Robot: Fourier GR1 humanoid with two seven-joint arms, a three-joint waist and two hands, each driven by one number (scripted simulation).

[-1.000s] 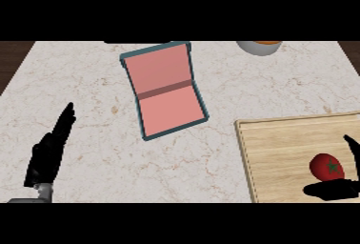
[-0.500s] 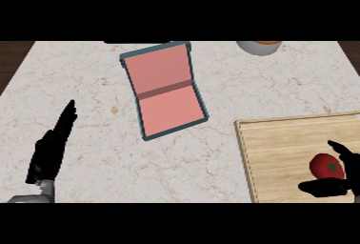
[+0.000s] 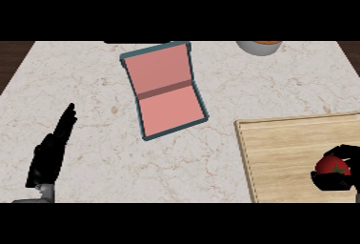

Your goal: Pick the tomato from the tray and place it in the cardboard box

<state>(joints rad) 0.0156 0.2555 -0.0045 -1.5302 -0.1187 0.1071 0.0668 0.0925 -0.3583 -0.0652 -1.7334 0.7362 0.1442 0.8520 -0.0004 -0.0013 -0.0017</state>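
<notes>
Marble bench (image 3: 91, 128), tray (image 3: 285, 152) at four o'clock, my right hand (image 3: 330, 182) curled round the tomato (image 3: 332, 165), my left hand (image 3: 48, 155) straight-fingered at eight o'clock

You're looking at a kitchen: a marble counter (image 3: 105, 143), a wooden tray (image 3: 281, 143), a tomato (image 3: 332, 166), and a bowl (image 3: 259, 46) at the far edge.

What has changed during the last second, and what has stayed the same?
The right hand closed its fingers round the tomato, which has not visibly left its place on the tray. The left hand, open at the lower left, and the cardboard box stayed as they were.
</notes>
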